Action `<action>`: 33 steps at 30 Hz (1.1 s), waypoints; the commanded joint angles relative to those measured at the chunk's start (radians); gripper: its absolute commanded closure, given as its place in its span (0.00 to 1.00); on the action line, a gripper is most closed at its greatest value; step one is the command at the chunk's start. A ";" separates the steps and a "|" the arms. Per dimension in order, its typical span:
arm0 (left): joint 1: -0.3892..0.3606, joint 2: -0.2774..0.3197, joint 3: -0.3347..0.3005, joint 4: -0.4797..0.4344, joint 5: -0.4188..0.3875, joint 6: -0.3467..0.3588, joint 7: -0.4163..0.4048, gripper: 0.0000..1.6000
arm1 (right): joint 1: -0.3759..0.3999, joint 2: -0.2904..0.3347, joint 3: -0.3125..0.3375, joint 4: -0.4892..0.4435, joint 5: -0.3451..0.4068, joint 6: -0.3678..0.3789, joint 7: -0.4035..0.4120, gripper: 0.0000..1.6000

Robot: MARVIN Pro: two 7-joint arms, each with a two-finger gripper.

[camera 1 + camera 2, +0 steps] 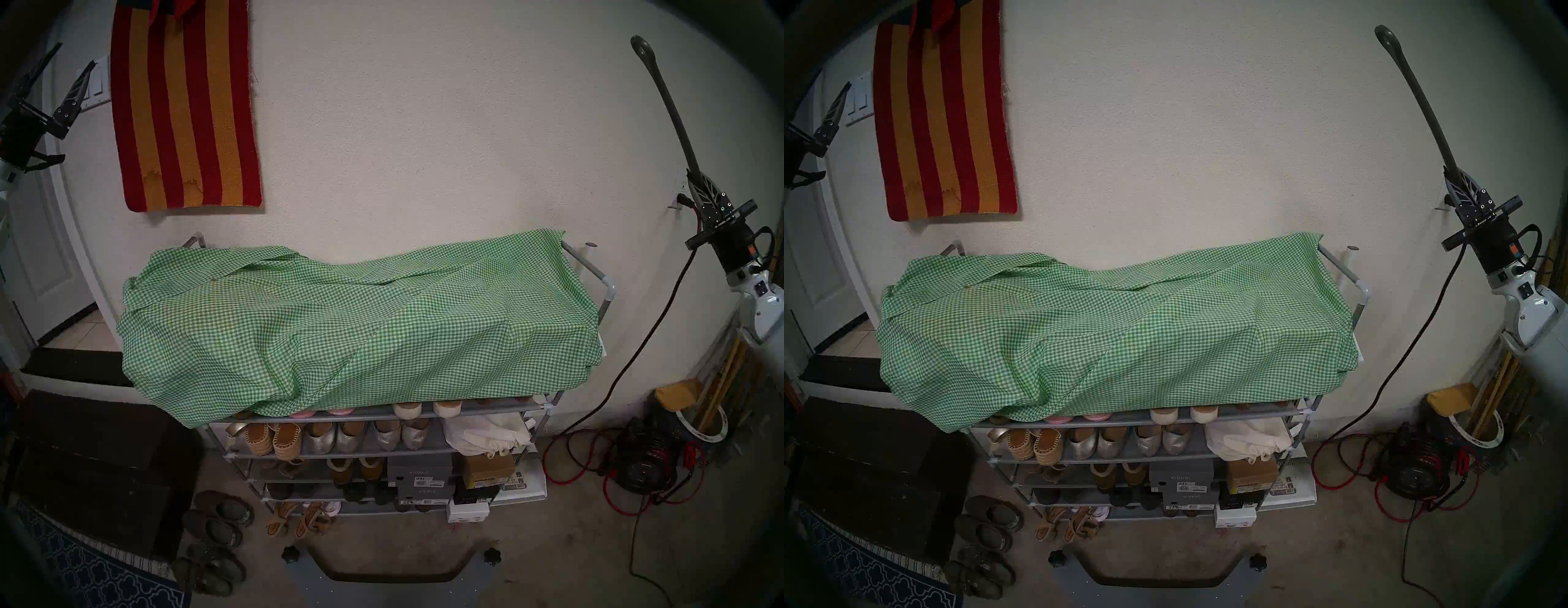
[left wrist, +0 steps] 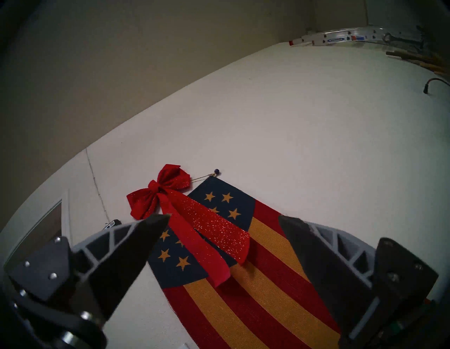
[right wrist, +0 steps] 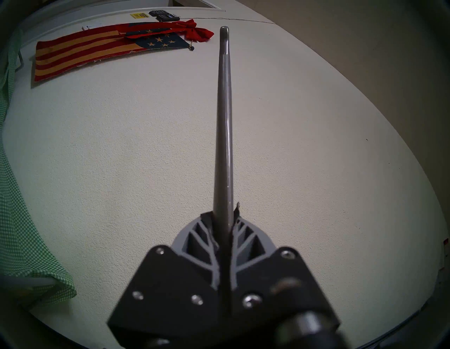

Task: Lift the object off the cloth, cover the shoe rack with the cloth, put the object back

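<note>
The green-and-white check cloth (image 1: pixel 339 322) (image 1: pixel 1106 322) lies spread over the top of the shoe rack (image 1: pixel 607 293) (image 1: pixel 1364 293) and hangs down its front; its edge shows at the left of the right wrist view (image 3: pixel 22 231). The long grey shoehorn (image 1: pixel 668 106) (image 1: pixel 1420 102) (image 3: pixel 224 121) stands nearly upright in the air to the right of the rack, ring end up. My right gripper (image 1: pixel 695 180) (image 1: pixel 1452 178) (image 3: pixel 224 214) is shut on its lower end. My left gripper (image 1: pixel 74 55) (image 2: pixel 224 217) is open and empty, raised at the far left, well off the cloth.
A red-and-orange striped flag banner (image 1: pixel 182 106) hangs on the wall above the rack's left end, topped by a red bow (image 2: pixel 170 192). Dark brown steps stand left of the rack, loose shoes (image 1: pixel 216 535) in front. Red cables and a reel (image 1: pixel 640 463) lie at the right.
</note>
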 commanded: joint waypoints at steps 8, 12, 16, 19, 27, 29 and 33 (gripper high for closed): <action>-0.006 -0.002 -0.026 -0.036 -0.154 0.013 0.035 0.00 | -0.004 0.004 0.010 0.000 -0.007 0.001 -0.012 1.00; -0.005 -0.002 -0.030 -0.047 -0.200 0.019 0.046 0.00 | -0.006 0.004 0.012 -0.001 -0.010 0.001 -0.016 1.00; -0.005 -0.003 -0.033 -0.059 -0.244 0.025 0.056 0.00 | -0.009 0.004 0.014 -0.001 -0.013 0.001 -0.019 1.00; -0.005 -0.004 -0.036 -0.068 -0.279 0.031 0.064 0.00 | -0.010 0.004 0.016 -0.002 -0.015 0.001 -0.022 1.00; -0.007 -0.018 -0.046 -0.062 -0.390 0.072 0.112 0.00 | -0.015 0.004 0.020 -0.003 -0.021 0.001 -0.030 1.00; -0.005 -0.026 -0.046 -0.059 -0.419 0.086 0.125 0.00 | -0.017 0.004 0.022 -0.003 -0.023 0.001 -0.032 1.00; 0.006 -0.047 -0.038 -0.052 -0.479 0.123 0.157 0.00 | -0.020 0.004 0.025 -0.003 -0.026 0.001 -0.037 1.00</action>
